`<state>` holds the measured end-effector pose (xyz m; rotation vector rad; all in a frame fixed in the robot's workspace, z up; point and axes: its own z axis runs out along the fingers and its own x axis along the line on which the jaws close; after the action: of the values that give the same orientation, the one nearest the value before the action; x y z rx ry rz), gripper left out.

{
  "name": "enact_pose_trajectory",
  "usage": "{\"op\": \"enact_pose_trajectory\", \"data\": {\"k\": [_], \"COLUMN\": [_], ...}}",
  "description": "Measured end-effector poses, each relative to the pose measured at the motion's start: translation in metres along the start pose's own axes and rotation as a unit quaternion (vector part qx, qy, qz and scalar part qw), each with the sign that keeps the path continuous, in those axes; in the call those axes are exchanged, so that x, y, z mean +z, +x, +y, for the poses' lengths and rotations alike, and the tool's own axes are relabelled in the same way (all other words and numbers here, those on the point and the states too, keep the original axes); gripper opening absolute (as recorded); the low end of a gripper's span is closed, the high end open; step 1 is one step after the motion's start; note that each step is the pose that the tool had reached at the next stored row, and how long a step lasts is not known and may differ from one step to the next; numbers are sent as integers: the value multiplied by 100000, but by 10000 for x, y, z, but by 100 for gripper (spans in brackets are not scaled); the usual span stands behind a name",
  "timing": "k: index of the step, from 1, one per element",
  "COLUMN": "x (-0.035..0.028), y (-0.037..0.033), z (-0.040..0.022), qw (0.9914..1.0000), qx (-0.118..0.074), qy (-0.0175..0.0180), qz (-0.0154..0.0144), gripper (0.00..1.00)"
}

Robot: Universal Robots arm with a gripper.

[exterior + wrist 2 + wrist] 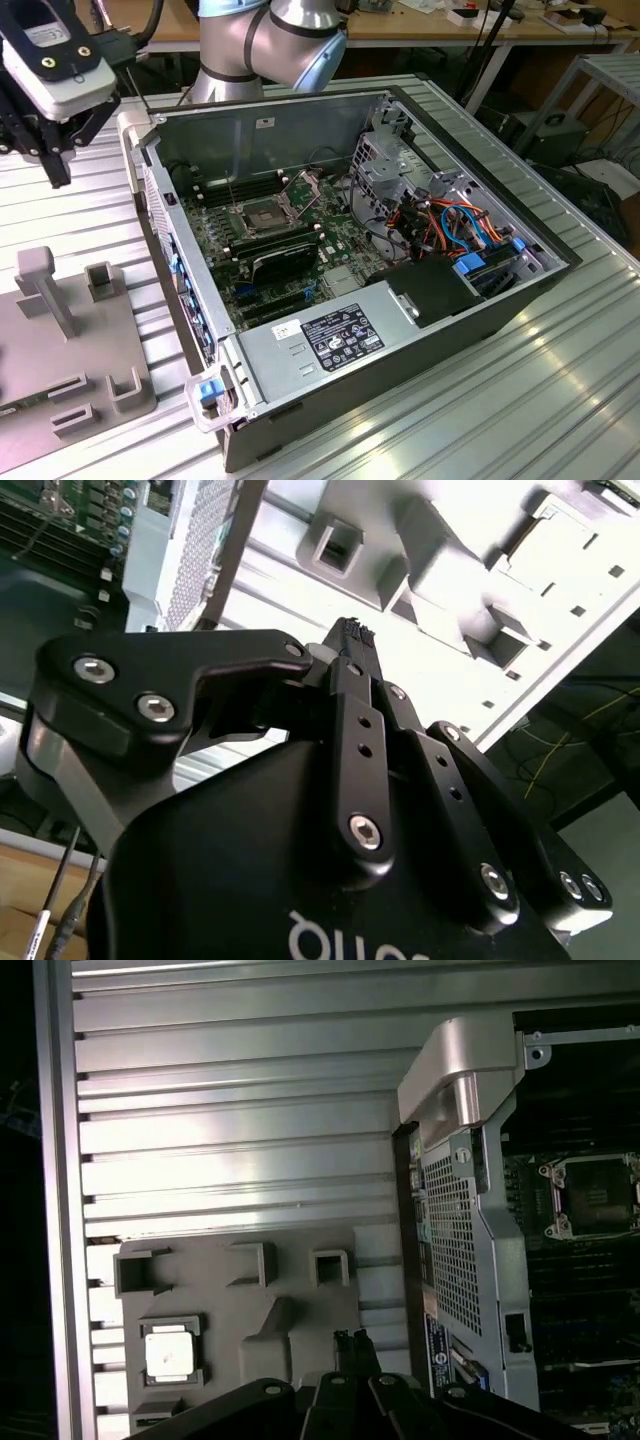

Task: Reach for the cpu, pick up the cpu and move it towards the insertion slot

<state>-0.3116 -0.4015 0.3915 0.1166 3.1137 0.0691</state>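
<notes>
You have the black claw (351,1337) pinched together and empty over the grey moulded fixture (250,1360); the small flat tan-grey square cpu (167,1352) lies in that fixture's pocket, apart from the claw, while the silver-framed square insertion slot (590,1195) sits inside the open computer case (455,1220)

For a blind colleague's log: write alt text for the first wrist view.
The cpu sits in a square pocket of a grey fixture on a ribbed table; the gripper hangs apart from it. An open computer case beside the fixture shows the insertion slot.
</notes>
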Motion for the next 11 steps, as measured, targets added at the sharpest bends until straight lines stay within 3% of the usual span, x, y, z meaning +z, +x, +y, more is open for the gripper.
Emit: {"op": "enact_pose_trajectory", "data": {"k": [5, 9, 11], "x": [-1, 0, 0], "y": [141, 294, 470], "z": [-67, -112, -143], "qw": [100000, 100000, 100000], "qx": [-4, -1, -4], "qy": [1, 2, 1], "qz": [9, 6, 3], "gripper": [11, 11, 11]}}
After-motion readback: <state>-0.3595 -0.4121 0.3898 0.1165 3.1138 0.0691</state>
